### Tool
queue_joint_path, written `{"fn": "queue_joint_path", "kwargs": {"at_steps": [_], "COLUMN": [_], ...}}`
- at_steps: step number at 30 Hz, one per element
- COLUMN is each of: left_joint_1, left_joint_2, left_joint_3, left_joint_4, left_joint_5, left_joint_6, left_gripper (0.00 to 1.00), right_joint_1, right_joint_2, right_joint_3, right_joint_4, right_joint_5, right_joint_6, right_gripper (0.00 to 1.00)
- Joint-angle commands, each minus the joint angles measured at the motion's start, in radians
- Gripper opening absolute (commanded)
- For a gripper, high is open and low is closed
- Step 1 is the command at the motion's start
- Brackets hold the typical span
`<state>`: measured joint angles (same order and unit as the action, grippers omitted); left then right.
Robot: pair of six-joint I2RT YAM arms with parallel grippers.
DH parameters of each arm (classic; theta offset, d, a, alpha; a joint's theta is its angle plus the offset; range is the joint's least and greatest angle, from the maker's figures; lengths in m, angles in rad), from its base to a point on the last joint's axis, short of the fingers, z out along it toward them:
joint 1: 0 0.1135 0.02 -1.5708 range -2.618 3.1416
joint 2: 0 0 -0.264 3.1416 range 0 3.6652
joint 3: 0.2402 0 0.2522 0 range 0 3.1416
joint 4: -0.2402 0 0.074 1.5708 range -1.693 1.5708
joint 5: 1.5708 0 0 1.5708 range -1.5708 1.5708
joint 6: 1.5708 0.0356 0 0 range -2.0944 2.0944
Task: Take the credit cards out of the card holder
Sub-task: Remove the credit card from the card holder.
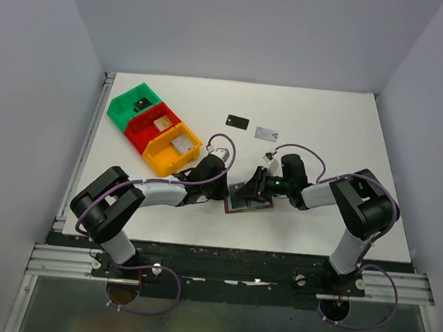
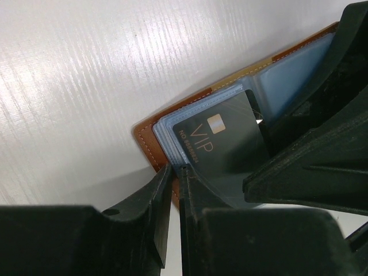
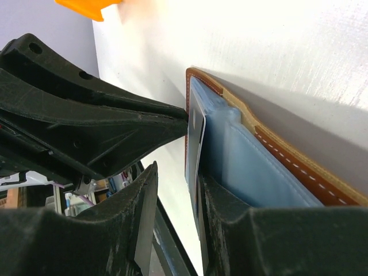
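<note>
Card holder (image 1: 248, 202) sits open on the white surface (image 1: 326, 121), low centre, between both arms. Left pincer (image 2: 177, 169) reaches in from 9 o'clock. Its fingers are nearly pressed together, nipping the edge of the holder beside a black VIP card (image 2: 221, 144) that sticks part way out of the grey-blue sleeves. Right pincer (image 3: 181, 175) reaches in from 3 o'clock, half spread, straddling that card's edge and a pocket leaf, with a gap beside one finger. Loose black card (image 1: 238, 122) and silver card (image 1: 265, 134) lie at 12 o'clock from the holder, well apart from it. Row of bins (image 1: 157, 125) at 10 o'clock.
</note>
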<state>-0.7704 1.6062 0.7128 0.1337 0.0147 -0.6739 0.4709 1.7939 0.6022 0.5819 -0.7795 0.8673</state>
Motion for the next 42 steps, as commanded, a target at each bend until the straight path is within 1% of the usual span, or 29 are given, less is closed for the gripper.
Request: {"fn": "queue_joint_path", "kwargs": {"at_steps": [1, 5, 8, 13, 20, 42], "left_joint_1": [-0.021, -0.021, -0.021, -0.020, -0.015, -0.009], "left_joint_2": [0.020, 0.029, 0.040, 0.050, 0.063, 0.081], "left_joint_3": [-0.024, -0.016, -0.007, 0.004, 0.008, 0.016], "left_joint_4": [-0.023, -0.048, -0.063, -0.072, -0.086, -0.105], "left_joint_5": [0.041, 0.033, 0.030, 0.028, 0.025, 0.024], "left_joint_6": [-0.001, -0.007, -0.007, -0.006, -0.006, -0.018], "left_gripper": [0.24, 0.18, 0.11, 0.00, 0.00, 0.00], "right_joint_1": [0.017, 0.017, 0.017, 0.017, 0.015, -0.005], "right_joint_2": [-0.025, -0.083, -0.119, -0.162, -0.194, -0.278], "right_joint_3": [0.016, 0.016, 0.019, 0.018, 0.015, -0.022], "right_joint_4": [-0.057, -0.152, -0.218, -0.283, -0.326, -0.337], "right_joint_5": [-0.014, 0.014, 0.035, 0.055, 0.074, 0.085], "right_joint_6": [-0.040, -0.082, -0.112, -0.143, -0.162, -0.156], "right_gripper": [0.40, 0.39, 0.39, 0.39, 0.39, 0.38]}}
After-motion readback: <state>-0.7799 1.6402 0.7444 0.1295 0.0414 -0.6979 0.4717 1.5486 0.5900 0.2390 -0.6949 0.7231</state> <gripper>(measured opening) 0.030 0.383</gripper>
